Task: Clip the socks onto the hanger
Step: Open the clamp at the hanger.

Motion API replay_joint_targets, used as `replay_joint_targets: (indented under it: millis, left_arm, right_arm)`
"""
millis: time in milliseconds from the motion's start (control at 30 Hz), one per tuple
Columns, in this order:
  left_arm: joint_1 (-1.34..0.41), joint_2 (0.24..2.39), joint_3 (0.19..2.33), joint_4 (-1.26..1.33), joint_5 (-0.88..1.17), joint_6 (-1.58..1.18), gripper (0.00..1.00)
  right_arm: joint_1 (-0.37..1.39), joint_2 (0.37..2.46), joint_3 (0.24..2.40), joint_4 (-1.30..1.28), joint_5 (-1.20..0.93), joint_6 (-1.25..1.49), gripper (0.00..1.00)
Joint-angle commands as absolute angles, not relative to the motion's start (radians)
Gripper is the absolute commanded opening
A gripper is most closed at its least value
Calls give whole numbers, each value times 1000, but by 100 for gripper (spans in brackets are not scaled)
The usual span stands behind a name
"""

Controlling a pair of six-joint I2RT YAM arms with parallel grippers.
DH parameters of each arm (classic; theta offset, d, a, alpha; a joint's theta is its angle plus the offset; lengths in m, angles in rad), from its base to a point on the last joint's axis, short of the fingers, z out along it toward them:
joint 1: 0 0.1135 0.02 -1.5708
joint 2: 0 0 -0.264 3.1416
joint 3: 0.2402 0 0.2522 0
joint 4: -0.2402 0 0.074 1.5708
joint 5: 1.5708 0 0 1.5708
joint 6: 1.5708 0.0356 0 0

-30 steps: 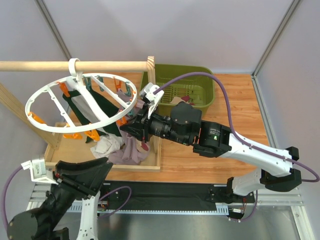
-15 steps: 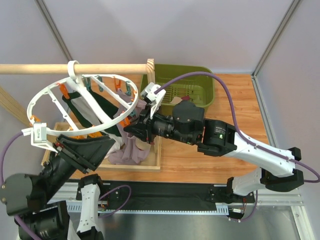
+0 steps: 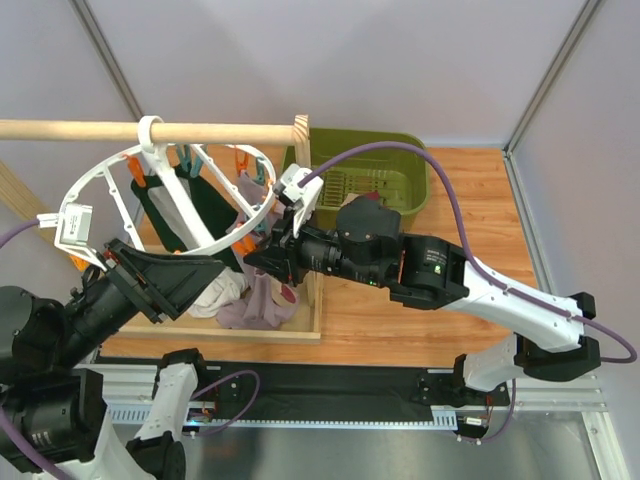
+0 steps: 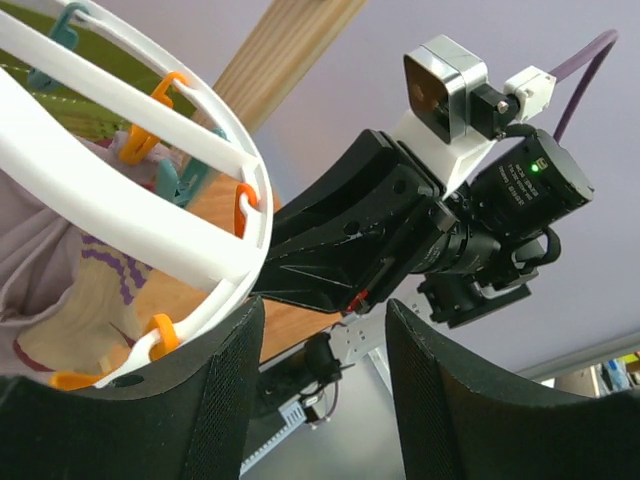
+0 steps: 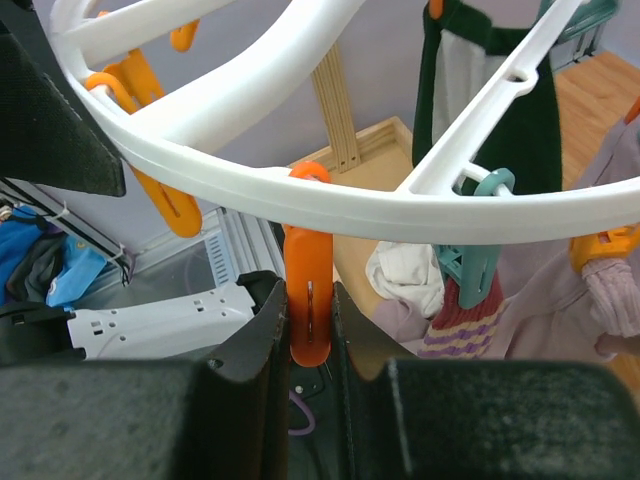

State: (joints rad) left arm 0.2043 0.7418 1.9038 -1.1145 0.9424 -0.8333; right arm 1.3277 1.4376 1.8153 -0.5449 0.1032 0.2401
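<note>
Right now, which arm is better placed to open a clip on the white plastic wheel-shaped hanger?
Right: the right gripper has its jaws closed on an orange plastic clip under the white plastic hanger ring. The left gripper is open beside the rim, holding nothing.

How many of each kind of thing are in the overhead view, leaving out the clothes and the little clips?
Robot arms (left, right): 2
Round clip hanger: 1
Green basket: 1
Wooden drying rack: 1
Total: 5
</note>
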Motion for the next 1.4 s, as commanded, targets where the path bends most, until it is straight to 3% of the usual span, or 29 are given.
replay_joint_targets:
  millis: [0, 233, 833, 1367]
  left_arm:
    - [202, 703, 1805, -1169, 942, -794, 60]
    - [216, 557, 1574, -1034, 928, -885, 60]
    - [230, 491, 1463, -916, 818, -1029, 63]
    - [229, 511, 1497, -982, 765, -1046, 58]
  right_arm:
    - [1336, 1448, 1855, -551, 84, 258, 0]
    - [1362, 1459, 1882, -565, 71, 311, 0]
    - [1476, 1537, 1947, -571, 132, 293, 0]
    - [1535, 1568, 1980, -572, 201, 241, 0]
